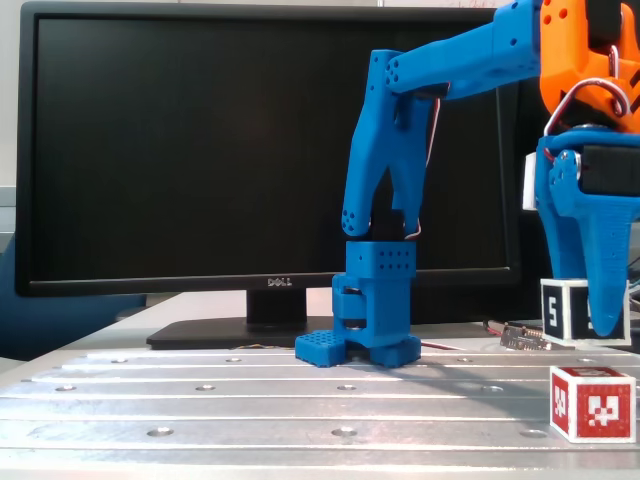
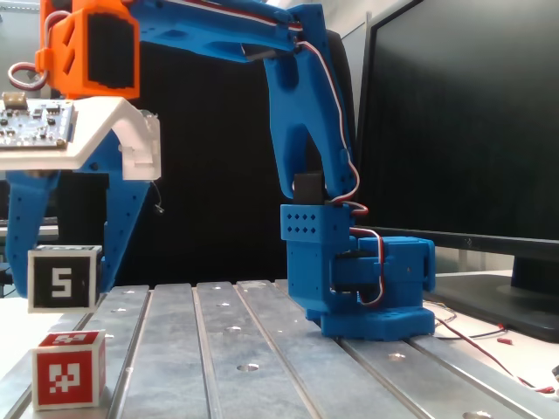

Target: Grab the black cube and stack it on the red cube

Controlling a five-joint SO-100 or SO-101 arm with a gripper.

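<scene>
The black cube (image 1: 562,312) with a white "5" hangs in the air in both fixed views, also seen here (image 2: 61,279). My blue gripper (image 1: 590,325) is shut on it, with one finger on each side in a fixed view (image 2: 61,286). The red cube (image 1: 592,403) with its pixel marker sits on the metal table just below the black cube, a small gap apart and nearly in line. It also shows in a fixed view (image 2: 70,368).
The arm's blue base (image 1: 370,320) stands mid-table on the slotted metal plate (image 1: 250,400). A black Dell monitor (image 1: 200,150) stands behind. Loose cables (image 2: 489,336) lie beside the base.
</scene>
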